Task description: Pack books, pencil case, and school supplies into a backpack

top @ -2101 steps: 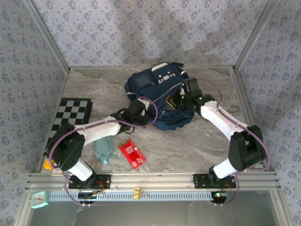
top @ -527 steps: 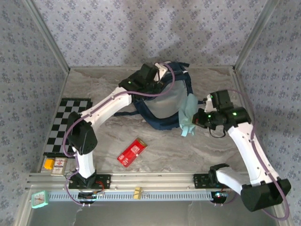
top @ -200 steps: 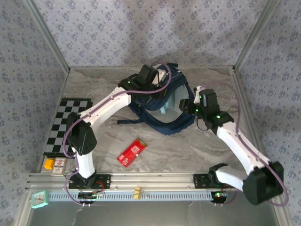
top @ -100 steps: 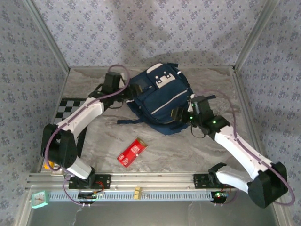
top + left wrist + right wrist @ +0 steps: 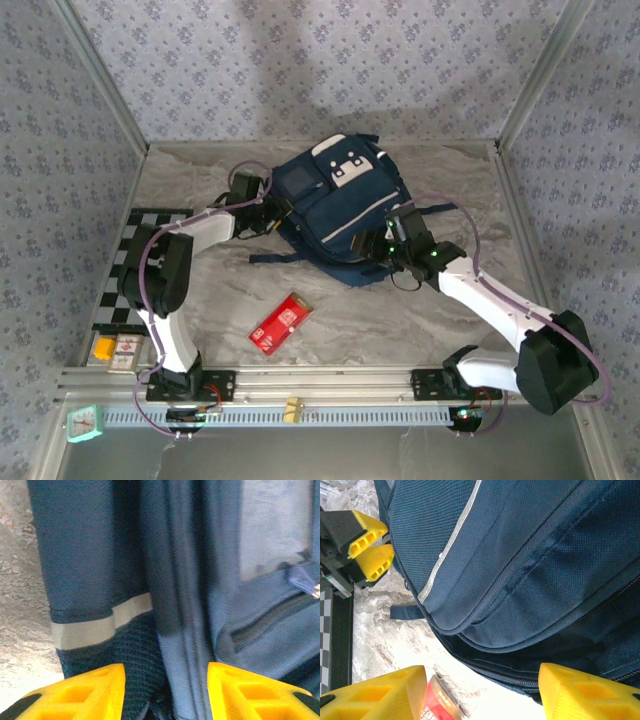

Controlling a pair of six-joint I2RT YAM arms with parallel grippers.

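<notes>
Navy backpack: 12 o'clock on desk
Left gripper: backpack's 9 o'clock, grip unclear
Right gripper: open, backpack's 5 o'clock

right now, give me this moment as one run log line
left gripper: open at backpack left edge | right gripper: open at backpack near edge | red packet: on table, outside backpack
</notes>
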